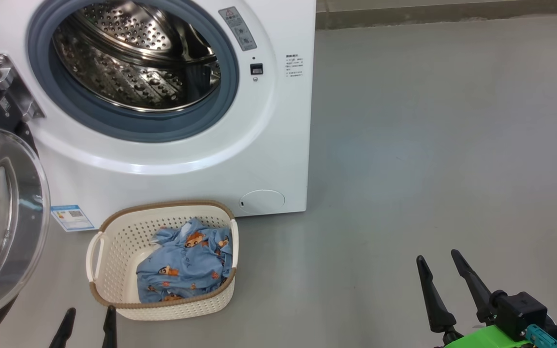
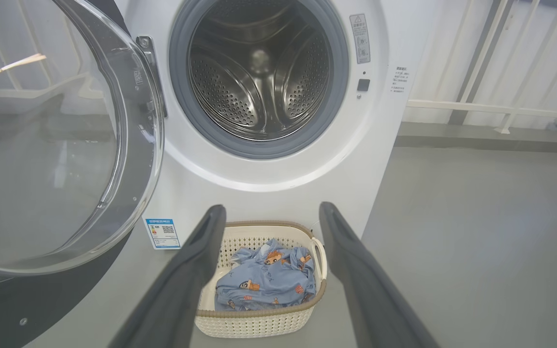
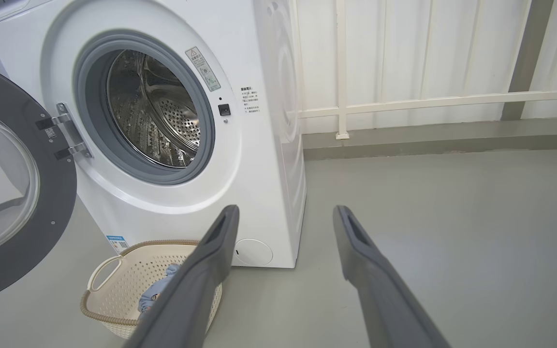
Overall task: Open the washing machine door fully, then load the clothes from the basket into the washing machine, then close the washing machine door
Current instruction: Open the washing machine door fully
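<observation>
Left wrist view: clothes (image 2: 264, 280) in the basket (image 2: 259, 313) lie straight ahead of the spread, empty left jaws; right jaws, also spread, stand farther off.

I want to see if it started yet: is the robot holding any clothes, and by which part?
Nothing is held. The left gripper and the right gripper are both open and empty, and the clothes lie in the basket.
</observation>
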Available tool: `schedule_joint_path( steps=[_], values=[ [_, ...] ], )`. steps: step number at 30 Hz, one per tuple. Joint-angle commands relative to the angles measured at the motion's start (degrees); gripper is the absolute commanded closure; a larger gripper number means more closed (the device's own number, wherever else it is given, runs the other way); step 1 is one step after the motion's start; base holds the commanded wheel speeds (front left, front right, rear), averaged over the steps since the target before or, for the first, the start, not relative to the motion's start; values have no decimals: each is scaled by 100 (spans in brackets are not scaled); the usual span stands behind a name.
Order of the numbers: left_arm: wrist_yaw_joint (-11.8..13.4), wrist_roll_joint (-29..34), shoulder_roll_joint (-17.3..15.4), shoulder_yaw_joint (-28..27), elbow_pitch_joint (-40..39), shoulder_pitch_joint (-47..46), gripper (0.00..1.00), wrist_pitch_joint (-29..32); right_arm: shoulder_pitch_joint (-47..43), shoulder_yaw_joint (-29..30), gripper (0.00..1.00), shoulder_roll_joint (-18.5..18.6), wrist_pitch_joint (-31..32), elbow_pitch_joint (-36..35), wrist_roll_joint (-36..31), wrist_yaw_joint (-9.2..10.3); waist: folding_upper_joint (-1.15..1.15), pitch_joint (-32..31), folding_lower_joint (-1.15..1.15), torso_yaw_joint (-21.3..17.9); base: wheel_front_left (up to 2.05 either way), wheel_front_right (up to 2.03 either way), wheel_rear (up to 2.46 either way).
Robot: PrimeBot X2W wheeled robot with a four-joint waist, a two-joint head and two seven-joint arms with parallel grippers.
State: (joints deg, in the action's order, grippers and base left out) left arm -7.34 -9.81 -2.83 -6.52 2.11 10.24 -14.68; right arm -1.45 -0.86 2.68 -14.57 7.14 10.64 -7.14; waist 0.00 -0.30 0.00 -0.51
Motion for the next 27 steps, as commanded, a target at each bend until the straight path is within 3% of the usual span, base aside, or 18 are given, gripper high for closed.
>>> schedule_joint_path(
  steps=[1,27],
  values=[
    [-14,66,-88,-219,-184,-79,0,-32,83,-90,0,20,-43,-168,-43,-35,0,3,0,31,0,0,0],
    [-14,123,-31,-256,-199,-179,0,-32,137,18,0,20,-43,-136,-82,-35,0,51,0,124,0,0,0]
  ],
)
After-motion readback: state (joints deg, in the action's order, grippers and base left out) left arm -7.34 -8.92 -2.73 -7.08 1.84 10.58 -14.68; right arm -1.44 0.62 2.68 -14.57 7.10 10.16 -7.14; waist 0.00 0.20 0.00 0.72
